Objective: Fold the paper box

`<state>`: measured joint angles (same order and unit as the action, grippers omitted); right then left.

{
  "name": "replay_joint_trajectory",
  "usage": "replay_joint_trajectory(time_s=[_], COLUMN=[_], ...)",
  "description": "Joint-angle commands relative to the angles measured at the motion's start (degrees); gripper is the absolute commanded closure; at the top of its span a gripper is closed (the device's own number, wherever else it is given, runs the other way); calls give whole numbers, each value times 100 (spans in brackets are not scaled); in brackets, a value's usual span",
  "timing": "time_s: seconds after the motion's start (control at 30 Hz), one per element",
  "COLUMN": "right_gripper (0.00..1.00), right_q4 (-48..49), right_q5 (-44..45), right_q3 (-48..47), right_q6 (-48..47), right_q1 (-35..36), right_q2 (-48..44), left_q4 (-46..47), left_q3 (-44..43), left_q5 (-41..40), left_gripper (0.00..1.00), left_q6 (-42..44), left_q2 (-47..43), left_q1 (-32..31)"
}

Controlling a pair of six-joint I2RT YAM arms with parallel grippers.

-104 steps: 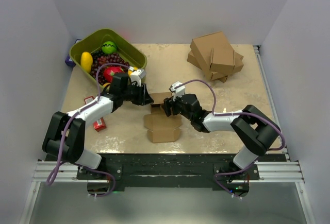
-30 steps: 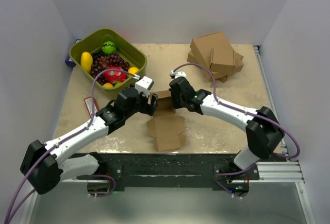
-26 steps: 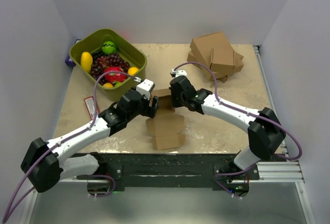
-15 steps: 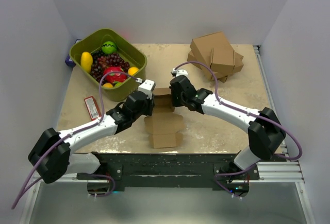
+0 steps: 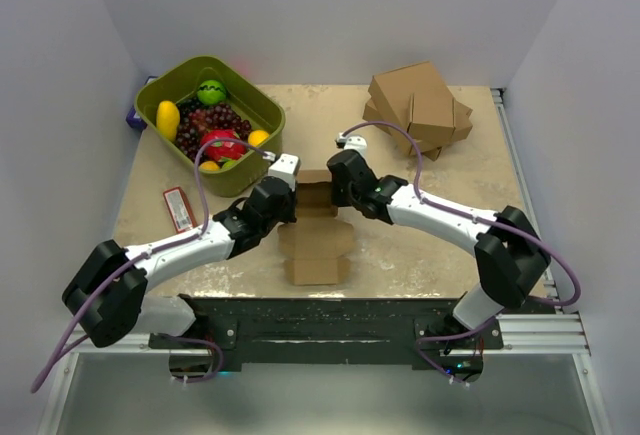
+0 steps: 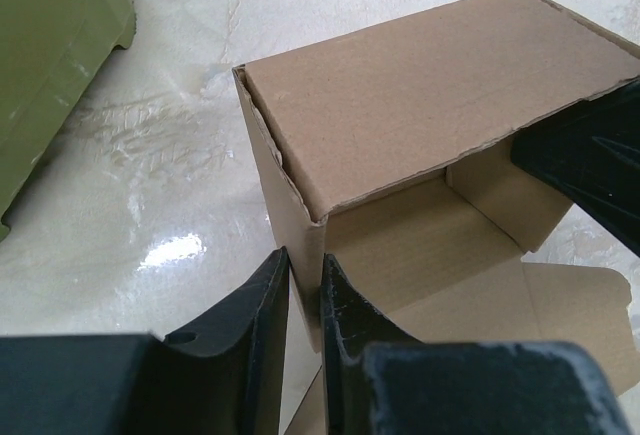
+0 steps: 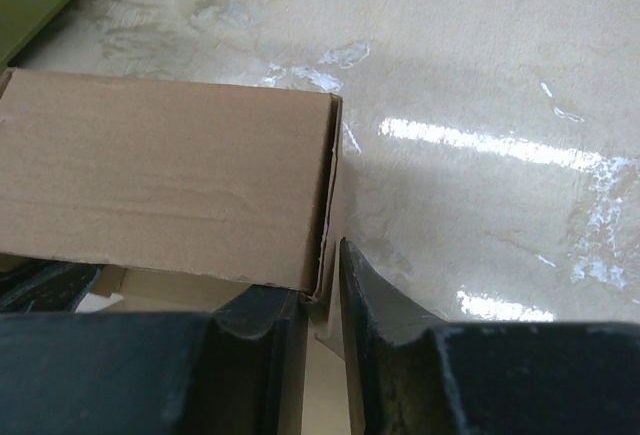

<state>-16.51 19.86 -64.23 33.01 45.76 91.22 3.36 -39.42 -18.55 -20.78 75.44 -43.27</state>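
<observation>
On the tabletop (image 5: 450, 245), the paper box (image 5: 318, 240) seems light and crushable. Your left end effector (image 6: 303, 267) pinches one wall; your right end effector (image 7: 316, 280) straddles another, grip unclear.

**Camera layout: one overhead, two wrist-mounted.**
The overhead camera looks down over the whole table (image 5: 320, 125); both wrist cameras face the paper box (image 6: 420, 105) close-up from opposite sides.

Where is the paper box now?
In the top view, the paper box sits midway across the table, between the left tool and right tool.
</observation>
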Motion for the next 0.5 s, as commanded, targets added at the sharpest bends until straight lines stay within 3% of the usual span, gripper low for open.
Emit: replay_joint_trajectory(time_s=[0.0,0.3,0.47], right_gripper=[75,73,81], right_q4=[499,587,527], right_q5=[607,968,1238], right_q3=[86,121,77], right_q6=[240,285,293], right_q1=[-41,-41,-23], right_q2=[124,414,651], left_q4=[297,332,368], left_q3=[-145,-145,-180], left_q5=[-44,-18,-61], left_gripper=[99,100,100], left_q6=[-225,-339,-401], left_q2=[41,59,67], left_q1=[-50,-77,-112])
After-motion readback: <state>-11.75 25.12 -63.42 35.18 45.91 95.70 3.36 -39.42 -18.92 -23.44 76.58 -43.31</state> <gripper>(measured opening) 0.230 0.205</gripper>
